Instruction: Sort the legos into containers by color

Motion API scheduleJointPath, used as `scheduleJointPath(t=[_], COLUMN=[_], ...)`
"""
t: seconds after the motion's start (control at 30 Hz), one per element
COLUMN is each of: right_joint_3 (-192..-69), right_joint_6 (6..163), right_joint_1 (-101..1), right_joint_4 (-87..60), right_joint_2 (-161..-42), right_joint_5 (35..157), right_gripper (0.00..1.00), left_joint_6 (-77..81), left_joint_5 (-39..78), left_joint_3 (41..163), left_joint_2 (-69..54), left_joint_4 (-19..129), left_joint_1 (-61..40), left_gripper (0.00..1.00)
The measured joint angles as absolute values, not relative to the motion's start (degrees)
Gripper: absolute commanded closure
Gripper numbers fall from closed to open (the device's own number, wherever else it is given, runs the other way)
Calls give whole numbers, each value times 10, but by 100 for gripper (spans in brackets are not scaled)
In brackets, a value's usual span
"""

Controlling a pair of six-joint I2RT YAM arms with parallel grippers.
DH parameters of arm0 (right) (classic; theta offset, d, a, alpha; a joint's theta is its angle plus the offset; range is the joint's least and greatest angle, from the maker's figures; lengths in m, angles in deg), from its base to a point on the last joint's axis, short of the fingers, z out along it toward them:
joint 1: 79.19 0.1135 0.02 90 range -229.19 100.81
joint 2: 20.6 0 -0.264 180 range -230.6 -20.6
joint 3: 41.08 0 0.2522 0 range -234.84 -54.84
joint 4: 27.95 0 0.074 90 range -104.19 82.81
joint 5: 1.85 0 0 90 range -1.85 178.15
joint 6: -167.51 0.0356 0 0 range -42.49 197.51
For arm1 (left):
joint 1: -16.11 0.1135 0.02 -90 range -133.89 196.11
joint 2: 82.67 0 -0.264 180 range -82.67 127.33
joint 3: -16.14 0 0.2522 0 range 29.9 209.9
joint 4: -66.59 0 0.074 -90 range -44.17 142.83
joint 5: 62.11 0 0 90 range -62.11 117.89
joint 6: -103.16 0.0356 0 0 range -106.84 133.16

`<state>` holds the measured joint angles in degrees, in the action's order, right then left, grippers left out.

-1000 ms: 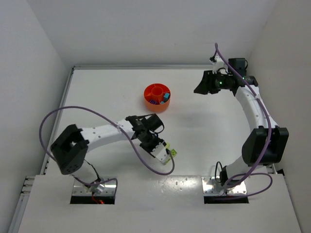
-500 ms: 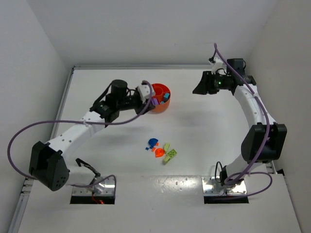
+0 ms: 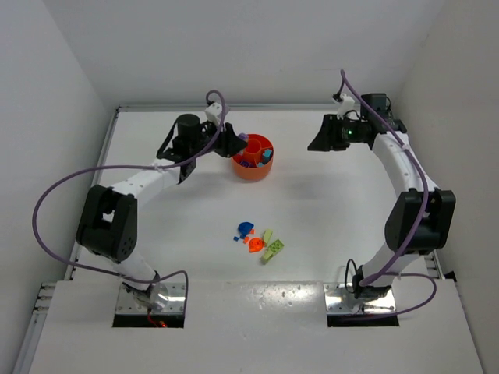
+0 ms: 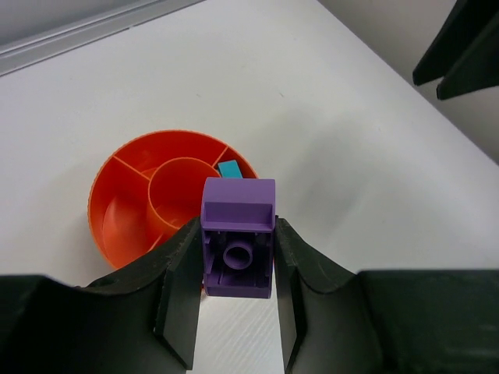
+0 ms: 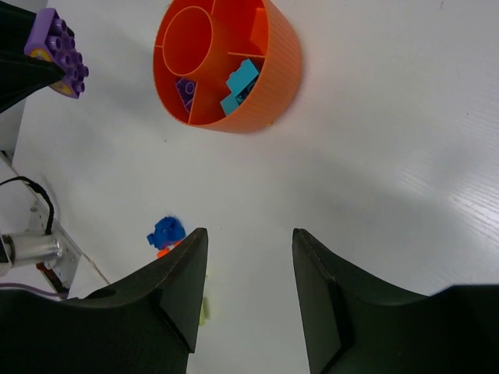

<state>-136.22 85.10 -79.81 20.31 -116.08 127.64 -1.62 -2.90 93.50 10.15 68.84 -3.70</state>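
A small cluster of loose legos lies mid-table [image 3: 351, 210], nearest the arm bases: a blue piece [image 3: 245, 228], an orange piece [image 3: 253, 243] just beside it at 5 o'clock, and two yellow-green pieces [image 3: 273, 248] at the cluster's 3 o'clock side.

Well beyond them, at 12 o'clock from the cluster, the round orange tray [image 3: 251, 173] stands upright. In the overhead view, teal bricks [image 5: 238, 86] lie in the wedge at 3 o'clock of the central cup [image 3: 253, 145], and a small purple piece [image 5: 185, 89] lies in the wedge at about 6 o'clock. The cup itself looks bare.

The left gripper [image 3: 234, 142] is at 10 o'clock of the tray, just beside its rim. Its fingers are clamped on a purple brick [image 4: 238, 248], gripped by its two sides with the hollow underside facing the wrist camera. Whether the brick is over the rim or just outside it is unclear.

The right gripper [image 5: 249, 234] hangs at 3 o'clock of the tray, well apart from it, with its fingers part open and nothing between them.
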Motion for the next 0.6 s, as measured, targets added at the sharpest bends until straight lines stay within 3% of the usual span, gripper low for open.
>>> scheduleJointPath(t=[0.6], right_joint_3=[-1378], right_joint_6=[851], right_joint_1=[-798], right_joint_4=[205], right_joint_2=[-1190], right_joint_5=[1279], right_gripper=[52], left_joint_6=[-50], left_joint_5=[55], left_joint_3=[935], left_joint_2=[163], left_joint_4=[762], left_joint_1=[-68], left_gripper=[81])
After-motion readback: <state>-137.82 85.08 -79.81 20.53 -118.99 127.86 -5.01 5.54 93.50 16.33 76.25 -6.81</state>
